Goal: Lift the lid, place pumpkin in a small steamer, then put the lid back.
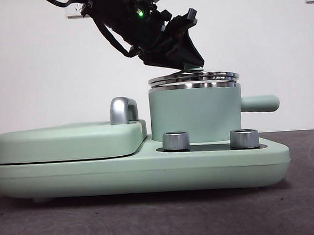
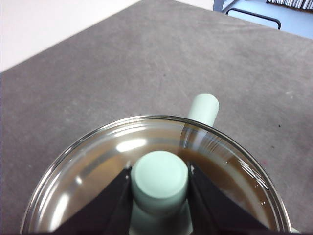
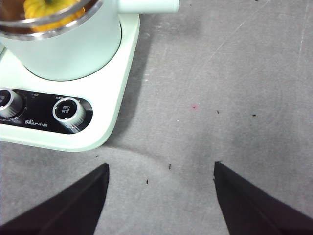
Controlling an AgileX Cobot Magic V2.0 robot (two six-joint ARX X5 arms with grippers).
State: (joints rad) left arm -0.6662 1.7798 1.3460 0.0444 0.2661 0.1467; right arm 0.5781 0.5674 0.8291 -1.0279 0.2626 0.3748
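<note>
Pumpkin (image 3: 51, 11) sits inside the steamer (image 1: 195, 112), seen through the glass lid (image 1: 193, 79) just above the steamer's rim. Left gripper (image 2: 159, 177) clasps the lid's knob (image 2: 159, 176); lowering it onto the rim and letting go seem all that remains. Right gripper (image 3: 161, 169) waits beside the steamer, jaws spread.

lid (image 1: 193, 78) just above small steamer (image 1: 195, 113), pumpkin (image 3: 51, 12) inside — two dials (image 1: 175, 140) in front
</note>
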